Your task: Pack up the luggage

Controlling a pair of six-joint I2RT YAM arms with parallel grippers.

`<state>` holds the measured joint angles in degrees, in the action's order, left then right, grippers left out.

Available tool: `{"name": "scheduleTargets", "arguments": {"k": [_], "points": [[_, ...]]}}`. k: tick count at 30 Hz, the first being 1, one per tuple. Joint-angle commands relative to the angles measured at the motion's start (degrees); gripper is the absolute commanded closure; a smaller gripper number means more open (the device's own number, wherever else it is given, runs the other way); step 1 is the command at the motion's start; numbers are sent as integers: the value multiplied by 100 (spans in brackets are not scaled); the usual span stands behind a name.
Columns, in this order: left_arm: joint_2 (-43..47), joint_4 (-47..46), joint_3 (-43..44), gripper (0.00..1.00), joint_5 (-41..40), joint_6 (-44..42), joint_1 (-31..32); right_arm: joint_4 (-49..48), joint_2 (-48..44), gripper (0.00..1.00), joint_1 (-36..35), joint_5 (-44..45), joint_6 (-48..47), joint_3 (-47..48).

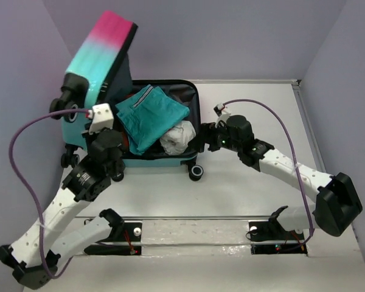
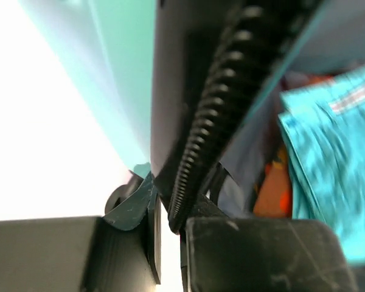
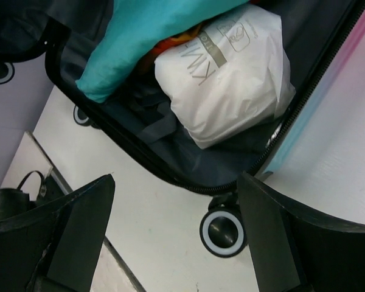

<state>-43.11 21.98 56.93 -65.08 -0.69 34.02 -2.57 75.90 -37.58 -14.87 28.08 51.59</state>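
The luggage (image 1: pixel 158 163) lies open at the back left of the table, its pink-to-teal lid (image 1: pixel 100 52) tilted up. Inside lie a teal folded cloth (image 1: pixel 151 115) and a white bag (image 1: pixel 177 137). My left gripper (image 1: pixel 100 112) is shut on the lid's edge; in the left wrist view its jaws (image 2: pixel 170 213) pinch the black zipper trim (image 2: pixel 213 115). My right gripper (image 1: pixel 205 135) is open and empty by the case's right corner. In the right wrist view it (image 3: pixel 175 177) hangs over the zipper edge, near a black wheel (image 3: pixel 222 231), with the white bag (image 3: pixel 231 79) beyond.
An orange item (image 2: pixel 274 188) shows under the teal cloth (image 2: pixel 334 158). Grey walls close in the table at the back and sides. Black mounts (image 1: pixel 118 234) sit at the near edge. A purple cable (image 1: pixel 24 158) loops left of the left arm.
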Motion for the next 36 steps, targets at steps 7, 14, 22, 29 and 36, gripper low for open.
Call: {"name": "scheduleTargets", "arguments": {"k": [7, 14, 22, 29, 36], "points": [[-1489, 43, 1574, 3, 3535, -45, 2328, 299, -1076, 35, 5, 2477, 260, -254], [-1858, 264, 2831, 1, 6449, -142, 2346, 968, -2034, 80, 567, 3350, 278, -755], [-1594, -529, 2780, 8, 4013, 822, 1164, 960, -1965, 88, 700, 3307, 172, -721], [-2420, -544, 2122, 66, 5635, 2228, -3275, 750, -1113, 93, 700, 2719, 58, -352], [-3474, -1082, 1795, 92, 6024, 2486, -4693, 661, -471, 93, 700, 2674, -206, 25]]}}
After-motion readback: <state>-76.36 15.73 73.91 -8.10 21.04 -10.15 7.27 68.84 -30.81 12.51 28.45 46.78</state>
